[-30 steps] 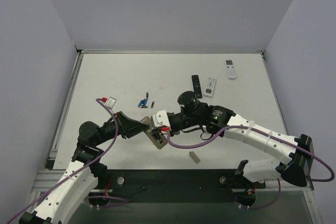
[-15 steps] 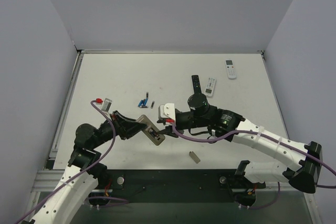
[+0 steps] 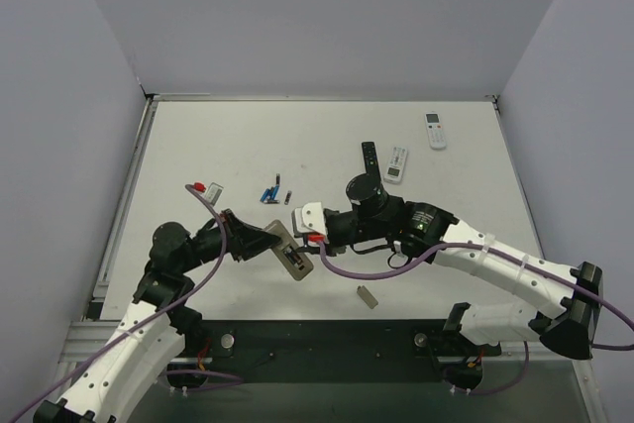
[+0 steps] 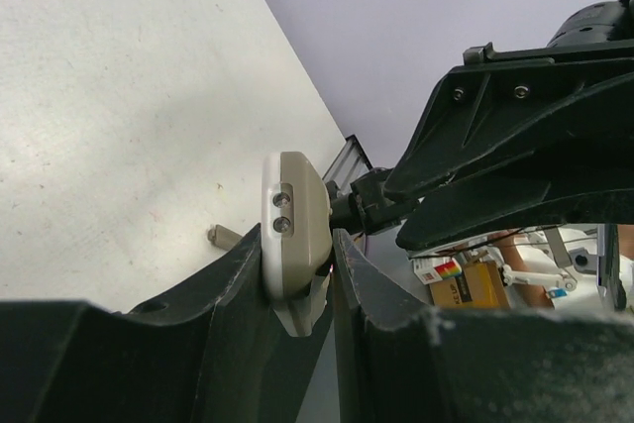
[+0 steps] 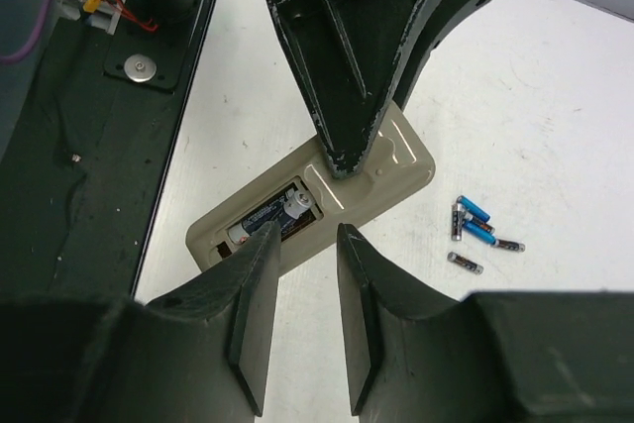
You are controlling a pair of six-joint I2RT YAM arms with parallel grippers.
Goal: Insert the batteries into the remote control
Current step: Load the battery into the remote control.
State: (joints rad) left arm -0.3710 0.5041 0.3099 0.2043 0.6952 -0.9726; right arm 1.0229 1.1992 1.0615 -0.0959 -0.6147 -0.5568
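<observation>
**Change noted:** half a second ago the right gripper (image 3: 302, 241) stood drawn back toward the upper right, apart from the grey-tan oblong plastic remote control (image 3: 296, 263). We now find it back at that remote control, much as it was 1 second ago. The left gripper (image 3: 273, 243) and its load have shifted slightly toward the lower right.

**Grip states:** the left gripper is clamped on the remote control by its front and back faces, with the back face turned toward the overhead camera. Its low end is held clear of the white table (image 3: 198, 136). The right gripper's jaws stand narrowly parted with nothing between them, their tips just over the dark battery recess.

**Edges and room:** the remote control sits left of centre in the overhead frame, near the table's lower edge and beside the black base plate (image 5: 99, 146). Bare tabletop extends toward the upper left. Several loose blue and dark cylindrical batteries (image 3: 272, 192) lie just above the grippers. They are well apart from the slim black remote (image 3: 369, 158), the near white remote (image 3: 396, 163) and the far white remote (image 3: 434, 130) at upper right. A small grey oblong piece (image 3: 368, 295) lies at lower centre.

**View differences:** only the right wrist view clearly shows 1 dark seated battery (image 5: 269, 219) in the recess. Only the left wrist view shows the remote control's end face, with 2 small dark round inserts.
</observation>
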